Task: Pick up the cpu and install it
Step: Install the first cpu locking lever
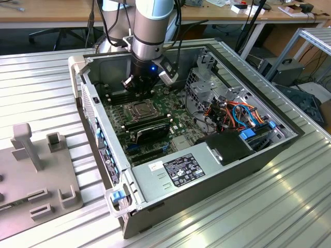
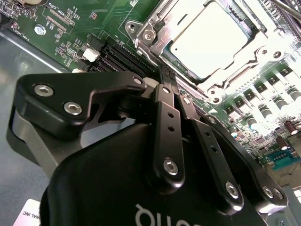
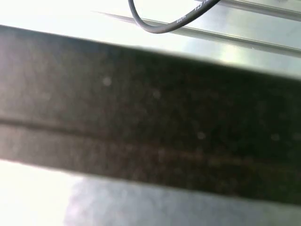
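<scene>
Gripper (image 2: 165, 77) closed, empty, just beside socket (image 2: 211, 44) | cpu (image 2: 209, 40) seated | risk: fingers scraping socket pins.

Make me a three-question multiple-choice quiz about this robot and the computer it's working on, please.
1. Where is the robot's hand?
A. Inside the open computer case, over the motherboard
B. Over the grey block on the table
C. Above the wooden desk

2. What colour is the motherboard?
A. Blue
B. Red
C. Green

3. What state is the cpu in?
A. Held in the air by the hand
B. Lying in its socket
C. Lying on the table outside the case

Answers:
1 A: the exterior view shows the arm reaching down into the computer case, and the hand hangs just above the board.
2 C: the motherboard is green in both views.
3 B: the cpu lies flat inside the metal socket frame, its silver top showing, and the hand holds nothing.
</scene>
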Available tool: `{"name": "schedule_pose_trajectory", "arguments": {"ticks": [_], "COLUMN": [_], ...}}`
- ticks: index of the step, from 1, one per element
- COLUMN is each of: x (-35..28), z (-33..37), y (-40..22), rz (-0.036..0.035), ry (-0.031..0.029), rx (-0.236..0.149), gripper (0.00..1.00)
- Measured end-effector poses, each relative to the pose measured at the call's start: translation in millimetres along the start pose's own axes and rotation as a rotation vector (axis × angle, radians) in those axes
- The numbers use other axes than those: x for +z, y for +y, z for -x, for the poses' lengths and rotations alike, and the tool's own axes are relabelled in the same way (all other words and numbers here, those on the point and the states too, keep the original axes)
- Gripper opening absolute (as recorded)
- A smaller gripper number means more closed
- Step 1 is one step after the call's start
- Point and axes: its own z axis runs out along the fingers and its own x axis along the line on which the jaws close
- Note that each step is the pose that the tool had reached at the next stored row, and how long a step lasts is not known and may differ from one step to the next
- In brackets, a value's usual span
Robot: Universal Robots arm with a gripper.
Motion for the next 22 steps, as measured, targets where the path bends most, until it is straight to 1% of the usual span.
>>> {"name": "schedule_pose_trajectory", "arguments": {"ticks": [18, 22], "x": [1.2, 1.1], "z": [-0.1, -0.1], "y": [-0.1, -0.1], "rz": [0.0004, 0.0076], "ry": [-0.0001, -0.0012], "rx": [0.0, 0.0], "gripper": [0.11, 0.11]}}
